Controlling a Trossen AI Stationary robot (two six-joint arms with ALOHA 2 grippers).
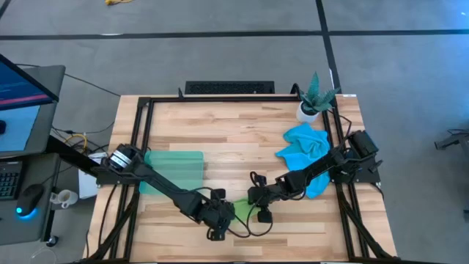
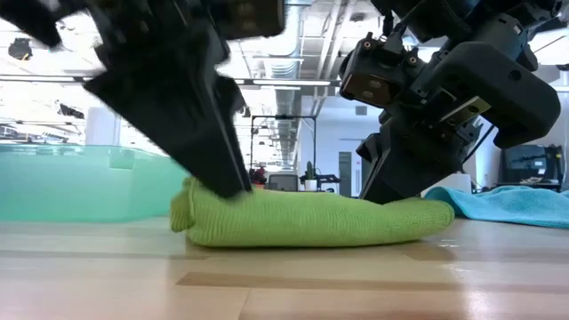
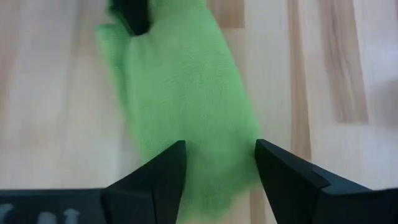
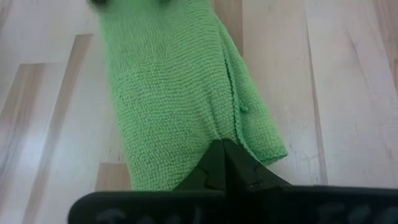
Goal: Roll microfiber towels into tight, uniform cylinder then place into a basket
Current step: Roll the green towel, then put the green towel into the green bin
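The lime green towel (image 2: pixel 311 222) lies as a flattened roll on the wooden table near its front edge. It also shows in the high view (image 1: pixel 240 207). My left gripper (image 3: pixel 221 155) is open at the roll's left end. My right gripper (image 4: pixel 224 149) is shut at the roll's right end. The sky blue towel (image 1: pixel 308 150) lies crumpled at the table's right. The teal basket (image 1: pixel 172 172) stands on the table's left part. My left gripper comes slanting from above and the left, and one fingertip (image 2: pixel 229 182) touches the top of the roll's left end (image 3: pixel 217 171). The two open fingers stand across the roll, which lies flat on the table. My right gripper sets its shut fingertips (image 4: pixel 217 163) from above on the roll's right end (image 4: pixel 199 134). I cannot tell whether they pinch a layer. The roll lies flat on the table.
A potted plant (image 1: pixel 315 99) stands at the far right corner, behind the blue towel. A black frame rail (image 1: pixel 143 132) runs along the table's sides. Bare wood (image 1: pixel 234 139) lies between the basket and the blue towel.
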